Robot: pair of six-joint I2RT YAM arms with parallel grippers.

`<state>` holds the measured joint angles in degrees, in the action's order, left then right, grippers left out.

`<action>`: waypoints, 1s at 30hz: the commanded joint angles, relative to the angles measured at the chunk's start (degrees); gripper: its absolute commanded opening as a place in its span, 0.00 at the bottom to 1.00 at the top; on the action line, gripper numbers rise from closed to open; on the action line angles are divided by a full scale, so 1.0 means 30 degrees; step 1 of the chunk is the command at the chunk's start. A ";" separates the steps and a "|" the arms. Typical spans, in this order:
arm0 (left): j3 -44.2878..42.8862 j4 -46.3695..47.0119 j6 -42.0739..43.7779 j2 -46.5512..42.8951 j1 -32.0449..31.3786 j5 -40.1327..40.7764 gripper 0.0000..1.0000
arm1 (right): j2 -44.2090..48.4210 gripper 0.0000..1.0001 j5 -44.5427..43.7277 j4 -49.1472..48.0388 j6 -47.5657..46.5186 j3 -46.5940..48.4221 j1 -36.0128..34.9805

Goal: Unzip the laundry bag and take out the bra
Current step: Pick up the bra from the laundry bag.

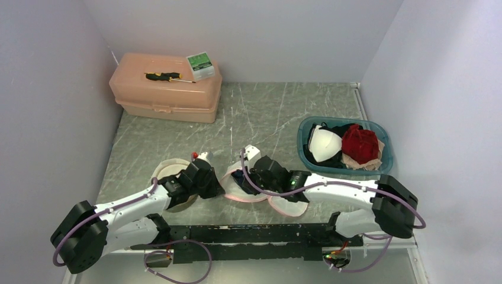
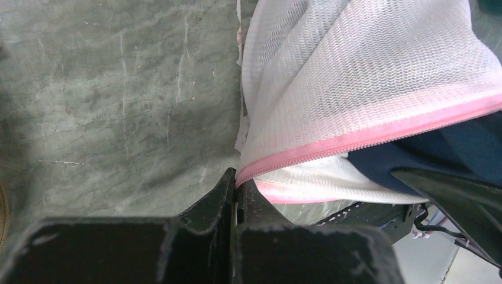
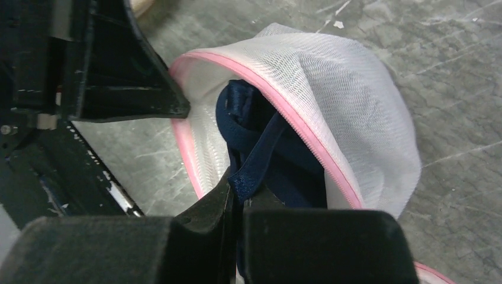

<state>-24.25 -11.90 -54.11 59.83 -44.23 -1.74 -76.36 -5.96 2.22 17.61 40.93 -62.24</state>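
The left tool [image 2: 237, 184] is closed tight, its jaws pinching the pink zip edge of the white mesh laundry bag [image 2: 355, 71]. The right tool [image 3: 237, 192] is also closed, clamped on a navy strap of the bra [image 3: 260, 148]. The strap runs from the bag's gaping mouth to the jaws, while the rest of the bra sits inside the mesh.

Everything rests on a grey marbled table [image 1: 266, 112] with pale walls on three sides. A peach plastic case [image 1: 166, 97] stands in the far left corner. A teal basket [image 1: 303, 142] sits toward the right, holding white, red and dark garments. The laundry bag lies near the middle of the table, close to the near edge, with the two tools meeting over it, left tool on its left side and right tool on its right. The zip stands open along the bag's rim.

On the case lid lie a screwdriver [image 1: 163, 76] with a yellow-and-black handle and, just beside it, a small green-and-white box [image 1: 200, 65].
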 commanded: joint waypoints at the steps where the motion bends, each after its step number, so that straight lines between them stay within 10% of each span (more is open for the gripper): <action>1: -0.0793 0.0389 0.0230 0.0220 -0.0045 -0.0312 0.03 | 0.1539 0.00 0.0931 -0.2180 0.0504 -0.0586 0.0031; 30: -0.1994 0.0642 -0.0059 0.1682 -0.0045 -0.0366 0.03 | 0.8447 0.00 0.4833 -0.6460 0.3678 -0.3688 0.2101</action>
<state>-27.73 -10.17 -54.30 64.97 -44.23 -2.74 -52.82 2.66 -10.59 26.33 29.17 -57.08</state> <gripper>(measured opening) 0.039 0.040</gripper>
